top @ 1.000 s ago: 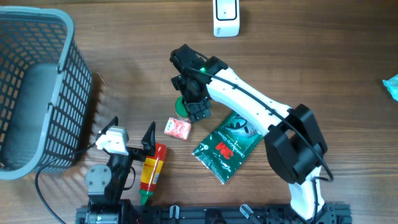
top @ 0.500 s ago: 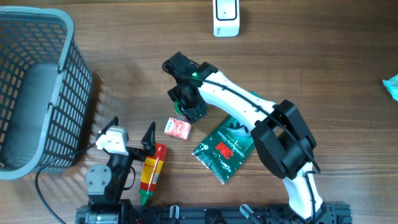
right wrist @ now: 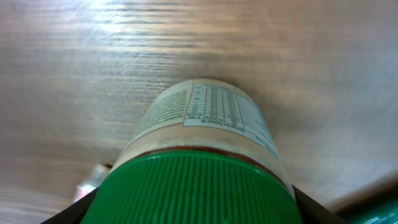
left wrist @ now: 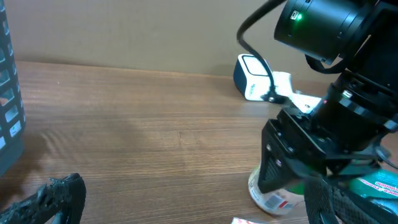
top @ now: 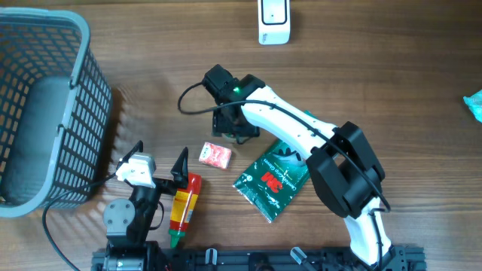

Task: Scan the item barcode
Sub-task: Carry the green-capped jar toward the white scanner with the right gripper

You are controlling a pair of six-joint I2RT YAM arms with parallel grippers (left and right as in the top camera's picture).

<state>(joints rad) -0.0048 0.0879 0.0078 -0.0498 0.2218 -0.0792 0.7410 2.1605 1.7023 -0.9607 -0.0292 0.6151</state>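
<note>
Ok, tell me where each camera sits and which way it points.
Overhead: above the table, facing straight down; left gripper and right gripper show.
Left wrist: low, facing across the table at the scanner; its own fingers at the bottom.
Right wrist: looks between its jaws at the jar.
Shared: both wrist views show the jar.

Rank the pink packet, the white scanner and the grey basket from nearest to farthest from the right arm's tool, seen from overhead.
1. Pink packet, just beside the right tool.
2. White scanner, at the top edge.
3. Grey basket, far left.
</note>
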